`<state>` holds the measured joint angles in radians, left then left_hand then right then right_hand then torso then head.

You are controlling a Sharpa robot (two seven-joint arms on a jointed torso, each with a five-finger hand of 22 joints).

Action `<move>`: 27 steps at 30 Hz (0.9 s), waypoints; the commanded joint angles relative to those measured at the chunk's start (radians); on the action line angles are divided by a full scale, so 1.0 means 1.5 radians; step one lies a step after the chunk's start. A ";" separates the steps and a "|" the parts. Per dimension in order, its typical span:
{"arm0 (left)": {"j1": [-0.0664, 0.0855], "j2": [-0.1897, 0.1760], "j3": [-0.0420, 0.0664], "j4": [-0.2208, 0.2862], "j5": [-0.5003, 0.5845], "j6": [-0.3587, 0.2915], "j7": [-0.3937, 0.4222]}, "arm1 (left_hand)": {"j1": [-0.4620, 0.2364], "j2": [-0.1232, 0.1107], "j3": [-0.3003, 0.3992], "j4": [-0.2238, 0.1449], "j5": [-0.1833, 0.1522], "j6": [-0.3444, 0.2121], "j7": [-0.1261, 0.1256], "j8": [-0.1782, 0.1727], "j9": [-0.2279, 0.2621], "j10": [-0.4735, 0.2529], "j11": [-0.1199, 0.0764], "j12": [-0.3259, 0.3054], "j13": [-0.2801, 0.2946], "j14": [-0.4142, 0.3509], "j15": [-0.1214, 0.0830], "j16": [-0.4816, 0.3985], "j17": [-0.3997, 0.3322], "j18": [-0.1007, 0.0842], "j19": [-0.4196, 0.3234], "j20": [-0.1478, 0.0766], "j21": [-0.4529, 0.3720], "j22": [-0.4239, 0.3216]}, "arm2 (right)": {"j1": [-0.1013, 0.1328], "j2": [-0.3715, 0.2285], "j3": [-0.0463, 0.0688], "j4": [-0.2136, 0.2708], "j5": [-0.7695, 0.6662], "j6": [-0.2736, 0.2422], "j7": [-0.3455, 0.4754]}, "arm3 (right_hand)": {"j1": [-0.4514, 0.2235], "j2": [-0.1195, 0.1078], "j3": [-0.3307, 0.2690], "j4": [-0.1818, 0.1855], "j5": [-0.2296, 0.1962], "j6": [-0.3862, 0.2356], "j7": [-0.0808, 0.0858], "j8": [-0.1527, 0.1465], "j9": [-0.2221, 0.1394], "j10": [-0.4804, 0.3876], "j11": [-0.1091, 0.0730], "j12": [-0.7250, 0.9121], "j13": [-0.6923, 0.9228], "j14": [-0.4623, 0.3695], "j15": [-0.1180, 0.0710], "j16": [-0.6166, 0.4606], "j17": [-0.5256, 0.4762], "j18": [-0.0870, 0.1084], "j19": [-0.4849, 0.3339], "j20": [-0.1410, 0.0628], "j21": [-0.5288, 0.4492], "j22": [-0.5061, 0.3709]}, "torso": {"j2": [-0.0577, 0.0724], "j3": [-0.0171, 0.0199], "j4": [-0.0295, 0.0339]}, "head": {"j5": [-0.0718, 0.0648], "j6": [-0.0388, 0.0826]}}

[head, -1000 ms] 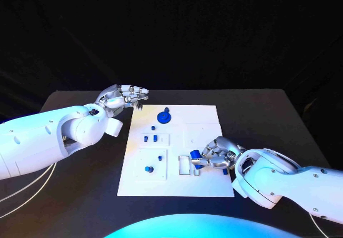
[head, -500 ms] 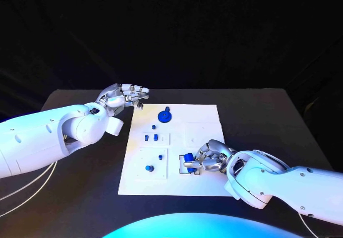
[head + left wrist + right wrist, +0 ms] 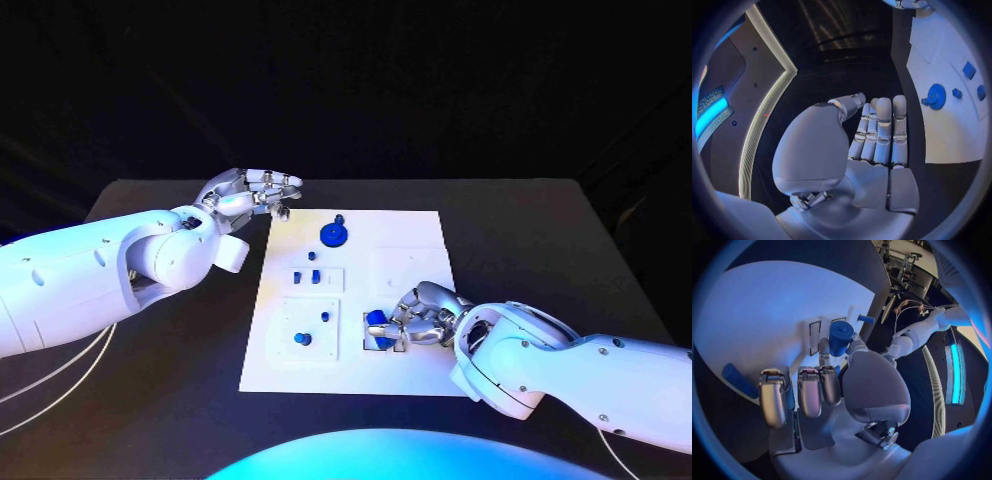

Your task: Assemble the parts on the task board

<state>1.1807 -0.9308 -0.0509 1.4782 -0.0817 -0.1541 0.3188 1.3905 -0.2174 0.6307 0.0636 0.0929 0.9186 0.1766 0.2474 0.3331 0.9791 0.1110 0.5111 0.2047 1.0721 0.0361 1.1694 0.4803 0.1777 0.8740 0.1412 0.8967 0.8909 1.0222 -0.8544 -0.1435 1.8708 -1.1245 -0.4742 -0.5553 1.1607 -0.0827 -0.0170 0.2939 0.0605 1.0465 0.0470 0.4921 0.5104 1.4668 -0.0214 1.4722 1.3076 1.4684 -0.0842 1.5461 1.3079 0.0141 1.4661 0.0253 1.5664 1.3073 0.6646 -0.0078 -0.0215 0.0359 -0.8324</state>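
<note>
Right robot hand [image 3: 415,322] pinching blue part [image 3: 840,336] over task board [image 3: 411,240] near edge

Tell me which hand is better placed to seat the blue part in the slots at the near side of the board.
The right hand, probably. It already holds a blue part directly over the slots on the task board. The left hand sits at the board's far corner, holding nothing.
</note>
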 commanded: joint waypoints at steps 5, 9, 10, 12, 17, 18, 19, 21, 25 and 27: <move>0.000 0.000 0.000 0.002 0.004 0.011 0.001 | -0.002 0.006 0.002 0.002 0.003 -0.005 0.002 0.001 0.000 -0.004 -0.001 0.003 0.001 -0.003 0.003 -0.004 -0.001 0.004 0.004 0.001 -0.003 -0.001 | -0.002 0.000 -0.001 -0.002 -0.021 0.030 -0.010 | -0.053 -0.033 -0.029 0.001 0.001 -0.004 -0.001 0.006 0.000 0.031 -0.002 -0.011 0.123 0.059 -0.001 -0.001 0.131 -0.009 0.070 -0.003 0.003 0.176 | 0.000 -0.0003 -0.0005 | 0.002 0.000; 0.000 0.000 0.000 0.002 0.004 0.011 0.001 | -0.002 0.006 0.002 0.002 0.003 -0.005 0.002 0.001 0.000 -0.004 -0.001 0.003 0.001 -0.003 0.003 -0.004 -0.001 0.004 0.004 0.001 -0.003 -0.001 | -0.002 -0.001 -0.001 -0.003 -0.035 0.024 -0.012 | -0.090 -0.043 -0.076 0.003 0.004 -0.009 0.001 0.009 0.000 0.029 -0.001 -0.016 0.121 0.059 0.000 -0.002 0.130 -0.009 0.070 -0.002 0.003 0.176 | 0.000 -0.0001 0.0001 | 0.000 0.001; 0.000 0.000 0.000 0.002 0.004 0.011 0.001 | -0.002 0.006 0.002 0.002 0.003 -0.005 0.002 0.001 0.000 -0.004 -0.001 0.003 0.001 -0.003 0.003 -0.004 -0.001 0.004 0.004 0.001 -0.003 -0.001 | -0.002 -0.001 -0.001 -0.003 -0.038 0.023 -0.012 | -0.104 -0.052 -0.088 0.004 0.007 -0.011 0.001 0.010 0.000 0.027 0.000 -0.019 0.120 0.059 0.000 -0.002 0.131 -0.009 0.070 -0.001 0.003 0.176 | 0.000 0.0001 0.0001 | 0.000 0.001; 0.000 -0.001 0.000 0.002 0.004 0.011 0.001 | -0.002 0.006 0.002 0.002 0.003 -0.005 0.002 0.001 0.000 -0.004 -0.001 0.003 0.001 -0.003 0.003 -0.004 -0.001 0.004 0.004 0.001 -0.003 -0.001 | -0.002 -0.001 -0.001 -0.004 -0.046 0.020 -0.011 | -0.116 -0.060 -0.095 0.004 0.009 -0.013 0.002 0.011 0.000 0.027 0.000 -0.021 0.119 0.059 0.000 -0.002 0.131 -0.009 0.070 -0.001 0.003 0.176 | 0.000 0.0002 0.0000 | 0.000 0.001; 0.000 -0.002 0.000 0.002 0.004 0.010 -0.001 | -0.002 0.006 0.002 0.003 0.003 -0.005 0.002 0.001 0.000 -0.005 0.000 0.003 0.001 -0.003 0.003 -0.004 -0.001 0.004 0.004 0.001 -0.004 -0.001 | -0.002 -0.007 -0.001 -0.001 -0.066 0.010 -0.002 | -0.141 -0.068 -0.102 0.004 0.014 -0.018 0.003 0.013 0.000 0.024 0.001 -0.025 0.117 0.060 0.002 -0.001 0.134 -0.009 0.070 0.000 0.003 0.176 | 0.000 0.0003 -0.0005 | 0.000 0.000; 0.000 -0.002 0.000 0.002 0.004 0.010 -0.001 | -0.002 0.006 0.002 0.003 0.003 -0.005 0.002 0.001 0.000 -0.005 0.000 0.003 0.001 -0.003 0.003 -0.004 -0.001 0.004 0.004 0.001 -0.004 -0.001 | -0.002 -0.009 -0.001 0.000 -0.068 0.008 0.001 | -0.136 -0.062 -0.097 0.004 0.013 -0.018 0.003 0.014 0.000 0.025 0.001 -0.025 0.118 0.060 0.002 0.000 0.135 -0.009 0.070 0.000 0.003 0.176 | 0.000 0.0004 -0.0004 | 0.000 0.000; 0.000 -0.003 0.000 0.002 0.004 0.010 -0.001 | -0.002 0.006 0.002 0.003 0.003 -0.005 0.002 0.001 0.000 -0.005 0.000 0.003 0.001 -0.003 0.003 -0.004 -0.001 0.004 0.004 0.001 -0.004 -0.001 | -0.002 -0.011 -0.001 0.002 -0.069 0.007 0.004 | -0.127 -0.054 -0.091 0.003 0.011 -0.018 0.003 0.015 0.000 0.026 0.001 -0.024 0.119 0.060 0.002 0.000 0.136 -0.009 0.070 0.000 0.003 0.176 | 0.000 0.0005 -0.0003 | 0.000 0.000; 0.000 -0.003 0.000 0.002 0.004 0.010 -0.001 | -0.002 0.006 0.002 0.003 0.003 -0.005 0.002 0.001 0.000 -0.005 0.000 0.003 0.001 -0.003 0.003 -0.004 -0.001 0.004 0.004 0.001 -0.004 -0.001 | -0.002 -0.014 -0.001 0.005 -0.070 0.006 0.011 | -0.118 -0.048 -0.087 0.003 0.009 -0.018 0.003 0.017 0.000 0.026 0.001 -0.023 0.120 0.060 0.002 0.001 0.138 -0.009 0.070 0.000 0.003 0.176 | 0.000 0.0007 -0.0004 | 0.000 0.000; 0.000 -0.003 0.000 0.002 0.004 0.010 -0.002 | -0.002 0.006 0.002 0.003 0.003 -0.005 0.002 0.001 0.000 -0.005 0.000 0.003 0.001 -0.003 0.003 -0.004 -0.001 0.004 0.004 0.001 -0.004 -0.001 | -0.002 -0.025 -0.001 0.014 -0.062 0.009 0.042 | -0.054 -0.019 -0.068 -0.001 0.001 -0.017 0.001 0.022 -0.001 0.030 -0.001 -0.017 0.125 0.061 0.000 0.002 0.142 -0.009 0.070 0.000 0.003 0.176 | 0.000 0.0007 -0.0003 | 0.001 -0.001; 0.000 -0.003 0.000 0.002 0.004 0.010 -0.003 | -0.002 0.006 0.002 0.003 0.003 -0.005 0.002 0.001 0.000 -0.005 0.000 0.003 0.001 -0.003 0.003 -0.004 -0.001 0.004 0.004 0.001 -0.004 -0.001 | -0.002 -0.029 -0.001 0.019 -0.058 0.009 0.059 | -0.023 -0.018 -0.060 -0.001 0.001 -0.015 0.000 0.025 -0.001 0.033 -0.002 -0.012 0.129 0.062 0.000 0.004 0.146 -0.009 0.070 -0.001 0.003 0.176 | 0.000 0.0006 -0.0007 | 0.002 0.000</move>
<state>1.1807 -0.9364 -0.0511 1.4787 -0.0809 -0.1534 0.3128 1.3905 -0.2174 0.6306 0.0635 0.0929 0.9149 0.1802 0.2474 0.3331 0.9792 0.1109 0.5111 0.2046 1.0721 0.0361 1.1694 0.4804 0.1777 0.8739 0.1412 0.8967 0.8901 1.0204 -0.8948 -0.1449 1.8915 -1.2011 -0.4621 -0.5366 1.1058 -0.1098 -0.1129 0.2917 0.0675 1.0251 0.0501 0.5254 0.5095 1.4668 -0.0214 1.4494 1.3075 1.4684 -0.0842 1.5460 1.3076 0.0142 1.4661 0.0254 1.5663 1.3080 0.6650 -0.0070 -0.0221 0.0370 -0.8327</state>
